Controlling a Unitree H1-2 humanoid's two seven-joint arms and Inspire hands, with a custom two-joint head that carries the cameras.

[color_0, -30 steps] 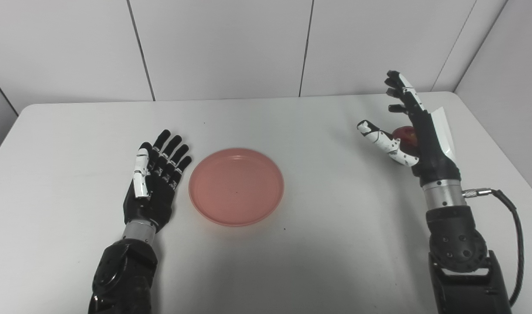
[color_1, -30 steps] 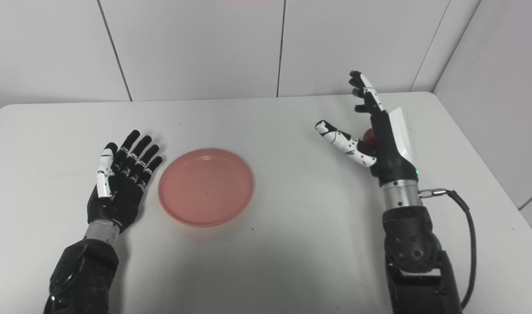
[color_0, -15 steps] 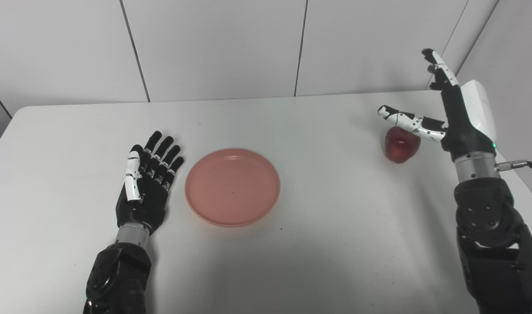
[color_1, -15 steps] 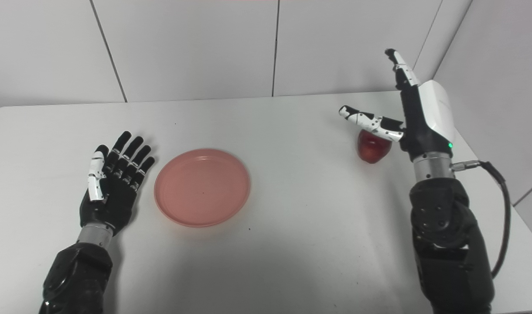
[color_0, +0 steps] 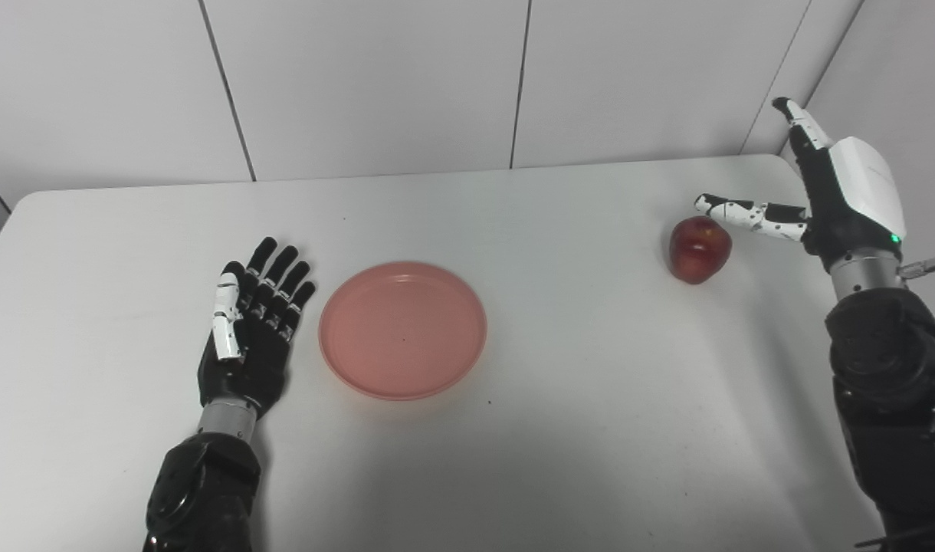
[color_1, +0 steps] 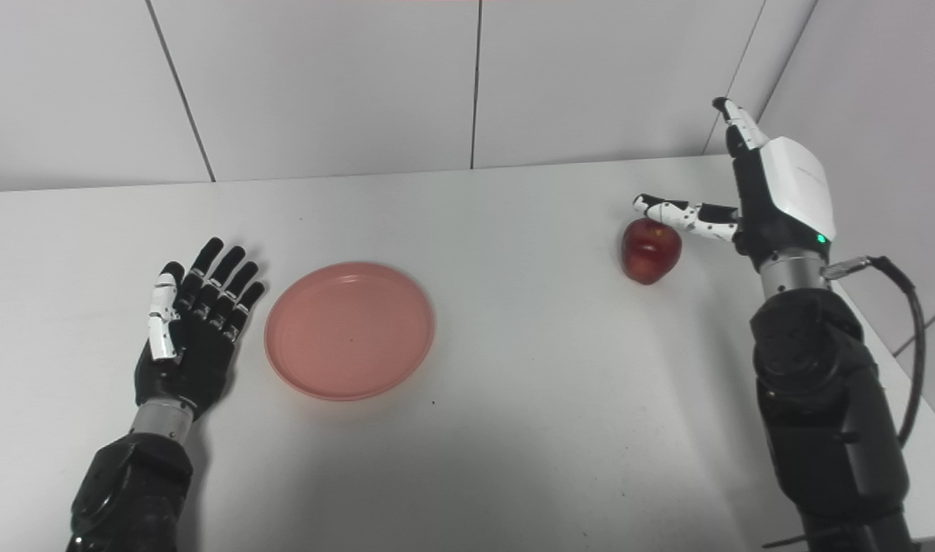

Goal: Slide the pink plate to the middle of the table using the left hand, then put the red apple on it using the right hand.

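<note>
The pink plate [color_0: 402, 330] lies flat on the white table [color_0: 590, 399], a little left of centre. My left hand [color_0: 249, 330] lies open, palm up, just left of the plate, apart from it. The red apple [color_0: 699, 248] stands on the table at the right. My right hand [color_0: 835, 199] is open and raised to the right of the apple, fingers pointing up, thumb [color_1: 678, 214] reaching out over the apple's top. It holds nothing.
White wall panels stand behind the table. The table's right edge [color_1: 881, 322] runs close under my right arm. A black cable [color_1: 908, 337] hangs from the right wrist.
My right hand has swung to the right and back, uncovering the apple, which now stands clear of the palm. The camera has shifted slightly. The left hand and plate have not moved.
</note>
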